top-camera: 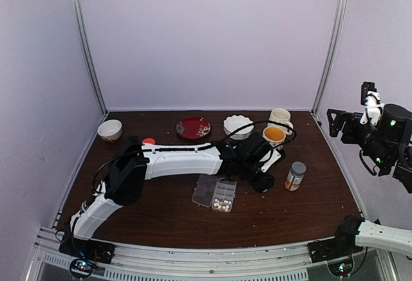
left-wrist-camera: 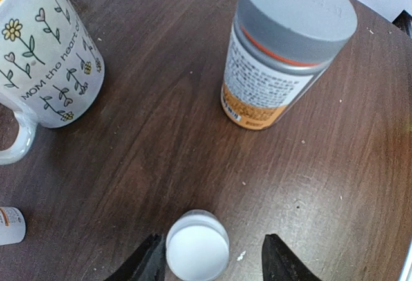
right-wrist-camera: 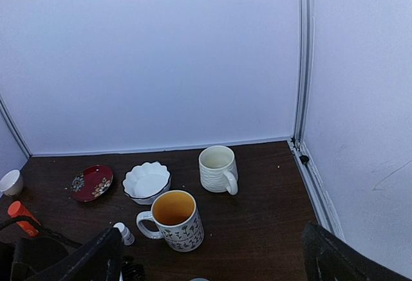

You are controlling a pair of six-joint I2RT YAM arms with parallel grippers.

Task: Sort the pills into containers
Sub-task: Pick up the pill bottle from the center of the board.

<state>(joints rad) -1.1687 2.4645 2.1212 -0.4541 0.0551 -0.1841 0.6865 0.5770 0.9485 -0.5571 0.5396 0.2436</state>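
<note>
The clear pill box [top-camera: 207, 190] lies open at the table's middle, its containers in two rows, and a few cream pills [top-camera: 225, 204] show in its near cells. My left gripper [top-camera: 262, 181] reaches past the box toward the grey-capped bottle [top-camera: 295, 176]. In the left wrist view this gripper [left-wrist-camera: 212, 241] is open around a small white round cap [left-wrist-camera: 197, 244]. The left finger [left-wrist-camera: 149, 260] touches the cap, while the right finger [left-wrist-camera: 278, 262] stands apart from it. My right gripper [right-wrist-camera: 215, 255] is open and empty, raised high at the right [top-camera: 340, 126].
A flowered mug [top-camera: 275, 136] and a cream mug [top-camera: 280, 117] stand behind the left gripper. A white scalloped bowl [top-camera: 238, 125], a red plate [top-camera: 193, 127] and a small bowl [top-camera: 109, 130] line the back. A small white bottle [right-wrist-camera: 124, 233] stands by the flowered mug.
</note>
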